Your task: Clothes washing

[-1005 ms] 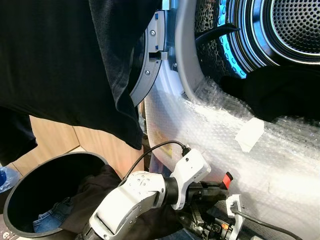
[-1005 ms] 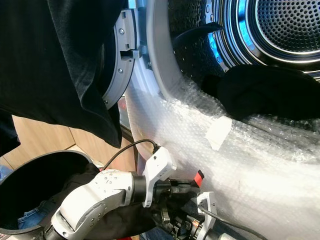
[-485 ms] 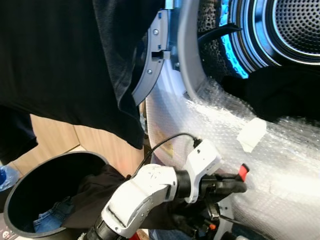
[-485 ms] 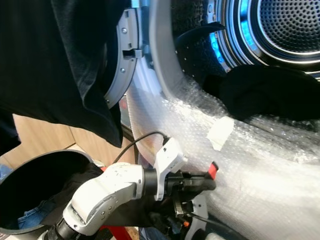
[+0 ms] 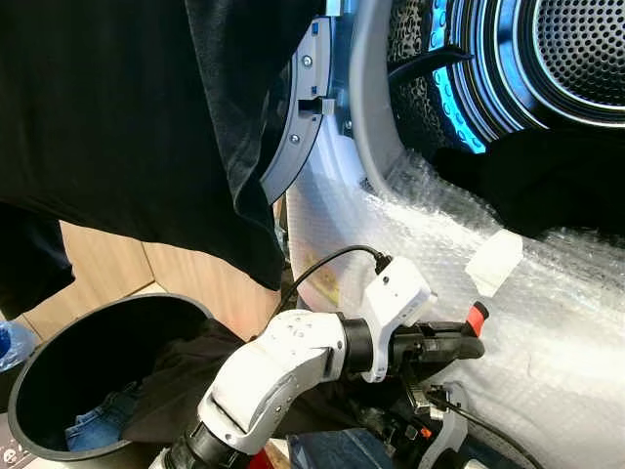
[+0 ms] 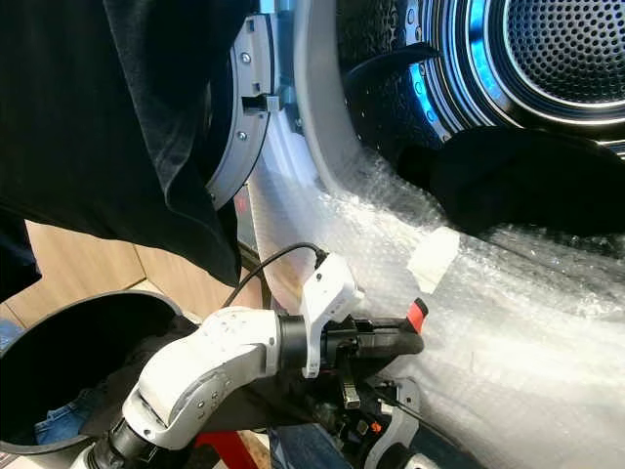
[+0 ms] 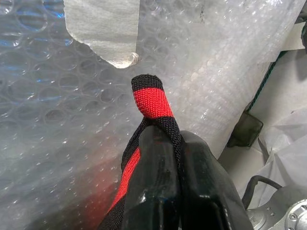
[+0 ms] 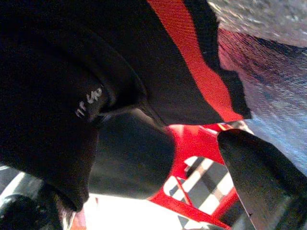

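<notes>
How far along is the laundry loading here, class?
Done: dark clothes already lie in the drum. In hand: the left gripper is shut on a red-and-black garment, held against the bubble wrap below the opening. Left: jeans and dark cloth remain at the basket.
</notes>
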### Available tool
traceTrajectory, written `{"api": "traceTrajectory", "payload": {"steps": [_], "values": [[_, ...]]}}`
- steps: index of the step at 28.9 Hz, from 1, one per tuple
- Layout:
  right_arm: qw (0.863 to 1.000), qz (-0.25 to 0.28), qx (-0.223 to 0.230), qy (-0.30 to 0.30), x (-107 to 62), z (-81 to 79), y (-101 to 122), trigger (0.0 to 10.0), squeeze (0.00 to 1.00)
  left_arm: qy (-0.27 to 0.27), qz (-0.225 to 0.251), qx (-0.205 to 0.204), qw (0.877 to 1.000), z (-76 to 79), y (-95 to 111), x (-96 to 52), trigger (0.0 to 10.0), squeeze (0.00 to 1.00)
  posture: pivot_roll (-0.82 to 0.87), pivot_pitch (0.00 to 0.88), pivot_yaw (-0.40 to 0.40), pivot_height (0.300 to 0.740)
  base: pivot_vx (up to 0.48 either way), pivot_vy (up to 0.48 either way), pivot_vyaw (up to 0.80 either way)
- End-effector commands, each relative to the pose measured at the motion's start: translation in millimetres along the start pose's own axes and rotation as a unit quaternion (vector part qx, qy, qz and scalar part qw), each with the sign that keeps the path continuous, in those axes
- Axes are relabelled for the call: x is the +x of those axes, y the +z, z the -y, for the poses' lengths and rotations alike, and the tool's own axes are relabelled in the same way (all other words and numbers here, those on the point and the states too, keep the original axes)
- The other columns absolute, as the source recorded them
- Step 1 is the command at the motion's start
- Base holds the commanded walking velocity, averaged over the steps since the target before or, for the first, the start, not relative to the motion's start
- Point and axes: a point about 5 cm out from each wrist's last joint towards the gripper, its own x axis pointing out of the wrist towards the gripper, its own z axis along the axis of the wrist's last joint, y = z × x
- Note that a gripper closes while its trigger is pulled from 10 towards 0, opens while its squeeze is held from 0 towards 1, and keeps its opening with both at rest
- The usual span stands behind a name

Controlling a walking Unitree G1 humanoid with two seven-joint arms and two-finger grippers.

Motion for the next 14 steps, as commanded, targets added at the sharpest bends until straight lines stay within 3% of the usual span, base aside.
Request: {"api": "traceTrajectory", "payload": {"steps": [1, 2, 3, 14], "values": [[1.0, 0.02, 0.001, 0.01, -4.6, -1.7, 6.2, 2.2, 0.0, -0.014, 0.032, 0.022, 0.999, 4.3, 16.4, 2.0, 0.0, 0.0, 0.07, 0.0, -0.058, 0.74, 0.0, 0.0, 0.0], [1.0, 0.021, -0.001, 0.015, -4.6, -2.8, 6.1, 2.2, 0.0, -0.013, 0.032, 0.022, 0.999, 4.3, 16.5, 1.8, 0.0, 0.0, 0.07, 0.0, -0.058, 0.74, 0.0, 0.0, 0.0], [1.0, 0.018, 0.001, 0.018, -4.4, -3.1, 4.6, 0.0, 0.0, -0.014, 0.032, 0.022, 0.999, 4.6, 16.3, 1.8, 0.0, 0.0, 0.07, 0.0, -0.056, 0.74, 0.0, 0.0, 0.0], [0.998, 0.006, 0.002, 0.055, -3.1, -8.5, -2.1, 0.0, 0.0, -0.016, 0.038, 0.017, 0.999, 9.8, 15.2, 4.4, 0.0, 0.0, 0.07, 0.0, -0.057, 0.74, 0.0, 0.0, 0.0]]}}
